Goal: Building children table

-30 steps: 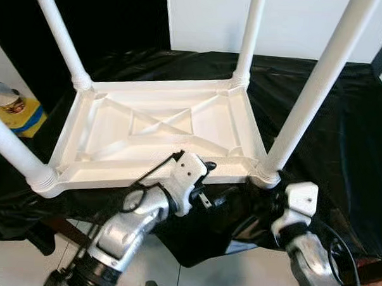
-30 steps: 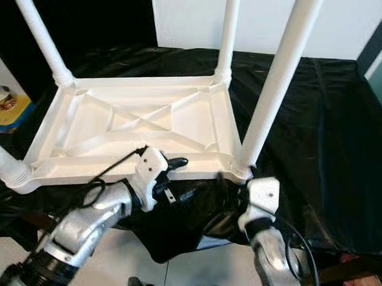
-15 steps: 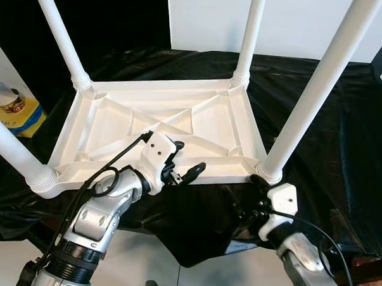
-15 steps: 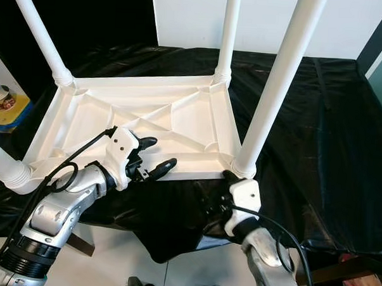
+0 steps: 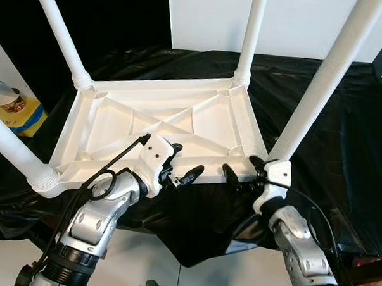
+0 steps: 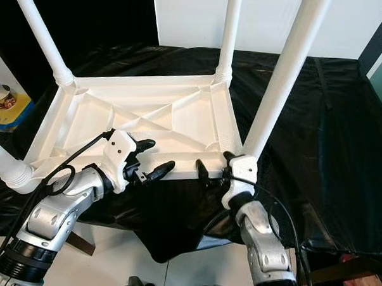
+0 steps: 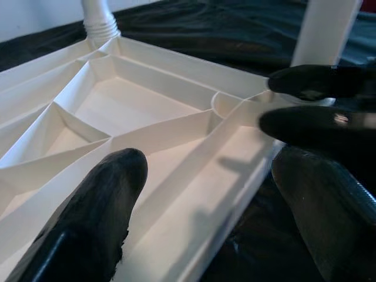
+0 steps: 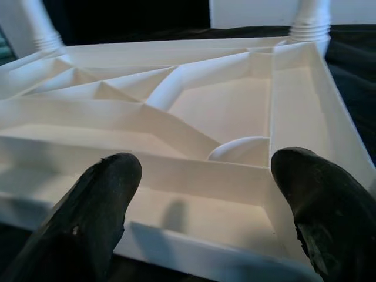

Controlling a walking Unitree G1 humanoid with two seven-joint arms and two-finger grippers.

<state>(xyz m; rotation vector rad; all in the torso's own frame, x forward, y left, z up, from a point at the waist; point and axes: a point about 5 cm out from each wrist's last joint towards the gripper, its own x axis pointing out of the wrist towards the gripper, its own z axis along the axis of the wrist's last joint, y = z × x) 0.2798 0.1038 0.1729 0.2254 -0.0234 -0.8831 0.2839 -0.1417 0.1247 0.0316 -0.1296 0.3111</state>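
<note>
White children table (image 5: 160,126) upside down on a black cloth (image 5: 344,124), ribbed underside facing up, four white legs (image 5: 320,85) standing straight up from the corners. Near long edge of the table close to the near edge of the cloth.

Left gripper (image 5: 182,163) at the middle of that near edge, fingers wide apart, one finger (image 7: 100,205) over the inside of the rim and one finger (image 7: 323,205) outside it, over the cloth. Holding nothing yet. Right gripper (image 5: 240,173) just beside the near right corner, close to the bottom of the near right leg, fingers also spread wide, one finger (image 8: 100,200) and the other finger (image 8: 329,200) reaching at the rim, nothing between them yet.

Looks like all the legs are in, so probably time to grab the table and turn it the right way up. Next move likely calls for both grippers to go down over the near rim and squeeze, each with a finger inside and a finger outside, so the thin wall sits in between.

Plenty of open cloth to the right of the table. A small yellow tub (image 5: 12,107) well off past the left side, below the cloth. White wall (image 5: 291,21) close behind the far edge, so not much room for tall legs to swing that way. Slippery-looking cloth, so the table may slide when pushed.
</note>
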